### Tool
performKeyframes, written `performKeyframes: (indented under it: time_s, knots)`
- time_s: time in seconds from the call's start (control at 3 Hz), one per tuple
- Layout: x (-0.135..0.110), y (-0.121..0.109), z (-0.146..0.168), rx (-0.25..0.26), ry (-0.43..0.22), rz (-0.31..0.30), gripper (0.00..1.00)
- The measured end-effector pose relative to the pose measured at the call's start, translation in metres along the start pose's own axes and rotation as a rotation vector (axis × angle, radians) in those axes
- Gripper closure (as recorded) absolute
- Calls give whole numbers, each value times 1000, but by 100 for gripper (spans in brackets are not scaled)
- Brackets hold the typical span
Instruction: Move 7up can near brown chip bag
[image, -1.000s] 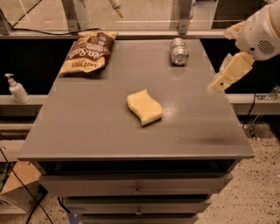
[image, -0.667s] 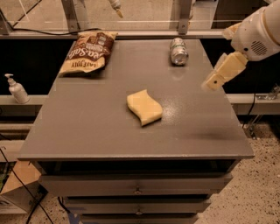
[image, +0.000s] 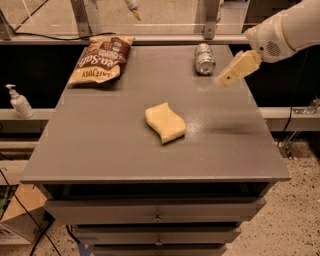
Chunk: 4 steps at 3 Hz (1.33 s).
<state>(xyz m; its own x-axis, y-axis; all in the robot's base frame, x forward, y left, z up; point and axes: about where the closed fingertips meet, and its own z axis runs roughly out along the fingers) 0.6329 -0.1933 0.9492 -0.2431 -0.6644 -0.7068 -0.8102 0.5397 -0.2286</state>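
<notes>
At the back of the grey worktop (image: 100, 150), toward the right corner, the 7up can (image: 204, 58) lay on its side. Its long axis ran roughly from the back edge toward the front edge, and one shiny round end faced the front. The white robot arm (image: 290, 27) reached in from beyond the right edge, above the back right corner.

The brown chip bag (image: 100, 60) lay flat near the back left corner. Its printed face was up, and its length ran from the back edge slanting toward the left edge. It was well apart from the can, with bare worktop between them.

A yellow wavy sponge (image: 165, 122) lay near the middle of the worktop, a little toward the right.

The tan gripper (image: 224, 79) hung just to the right of the can. It pointed down and leftward toward the can's front end, near it but not touching it. The gripper stood wide open, and it held nothing.
</notes>
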Motion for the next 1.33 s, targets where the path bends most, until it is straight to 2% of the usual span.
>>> performKeyframes:
  time_s: [0.33, 0.67, 1.0, 1.33]
  knots:
    - [9, -44, 45, -11, -16, 117, 0]
    - [5, -48, 43, -9, -23, 112, 0]
    - [11, -49, 61, 7, -36, 159, 0]
    - [11, -65, 90, 41, -117, 245, 0]
